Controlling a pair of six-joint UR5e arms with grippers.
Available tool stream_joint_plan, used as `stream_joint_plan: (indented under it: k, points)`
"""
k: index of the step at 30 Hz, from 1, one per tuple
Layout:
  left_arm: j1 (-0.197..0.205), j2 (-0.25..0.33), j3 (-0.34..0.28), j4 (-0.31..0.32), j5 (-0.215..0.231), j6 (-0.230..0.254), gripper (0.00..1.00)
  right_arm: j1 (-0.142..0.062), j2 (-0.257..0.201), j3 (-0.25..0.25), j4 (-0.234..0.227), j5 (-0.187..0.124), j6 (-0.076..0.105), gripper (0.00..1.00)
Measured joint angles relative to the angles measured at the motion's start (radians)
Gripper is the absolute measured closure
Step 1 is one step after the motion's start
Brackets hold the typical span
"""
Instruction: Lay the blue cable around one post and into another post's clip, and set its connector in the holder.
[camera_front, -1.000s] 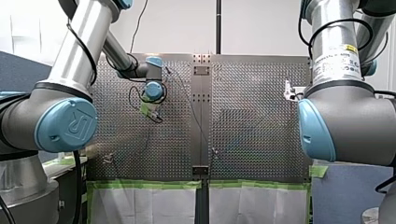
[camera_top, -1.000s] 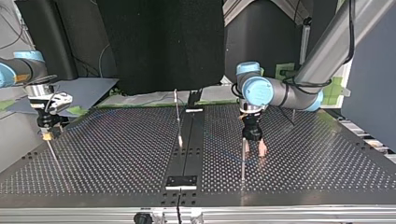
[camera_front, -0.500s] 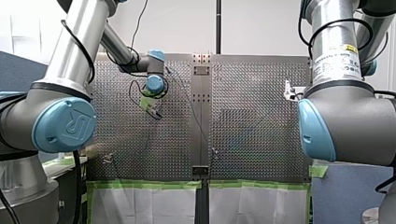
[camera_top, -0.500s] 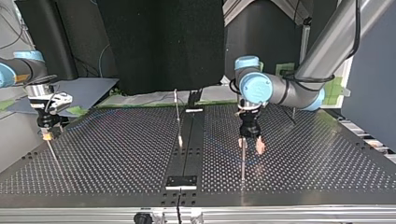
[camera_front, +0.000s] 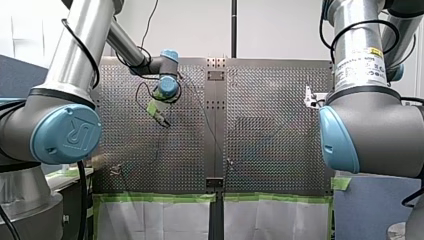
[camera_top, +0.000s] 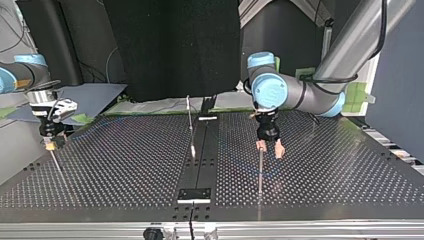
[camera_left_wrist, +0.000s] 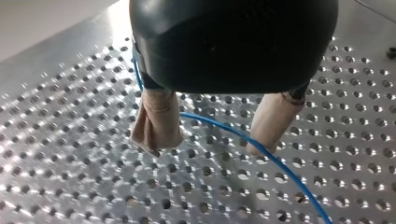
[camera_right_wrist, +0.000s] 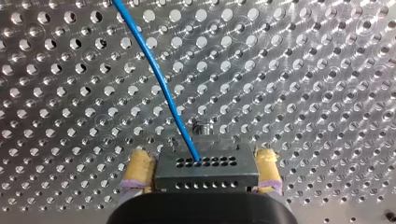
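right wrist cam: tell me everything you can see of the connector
The connector is a small rectangular grey block, metal by its look, with two rows of small round holes in its facing side. The blue cable enters a hole near the middle of the row farther from the right gripper and runs off over the perforated table. The jaws are shut on its two short ends, yellowish pads pressed against them. It sits level; contact with the table cannot be told.

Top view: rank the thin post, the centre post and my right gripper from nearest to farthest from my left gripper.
1. The thin post: right by my left gripper, standing on the table's near side.
2. The centre post: near the view's middle, to the gripper's left in this view.
3. My right gripper: at the view's far left edge.
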Motion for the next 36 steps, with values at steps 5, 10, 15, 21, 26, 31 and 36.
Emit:
stream_joint_plan:
  k: [5,10,15,21,26,31,36]
  points:
    - [-0.003,0.04,-0.026,-0.006,-0.016,0.039,0.0,0.0,0.0,0.0,0.001,0.0,0.0,0.08]
    - [-0.011,0.081,-0.04,-0.025,-0.016,0.08,0.0,-0.001,0.0,0.0,0.002,0.0,0.0,0.08]
    - [-0.026,0.122,-0.043,-0.062,-0.009,0.12,0.0,-0.001,0.0,0.0,0.003,0.0,0.0,0.08]
    - [-0.037,0.17,-0.043,-0.109,-0.006,0.169,0.0,-0.001,0.0,0.0,0.004,0.0,0.0,0.08]
    - [-0.035,0.215,-0.044,-0.15,0.01,0.214,0.0,0.0,0.0,0.0,0.004,0.0,0.0,0.08]
    - [-0.037,0.254,-0.044,-0.188,0.043,0.252,0.0,0.001,0.0,0.0,0.004,0.0,0.0,0.08]
    - [-0.043,0.279,-0.043,-0.23,0.083,0.294,0.0,0.002,0.0,0.0,0.005,0.0,0.0,0.08]
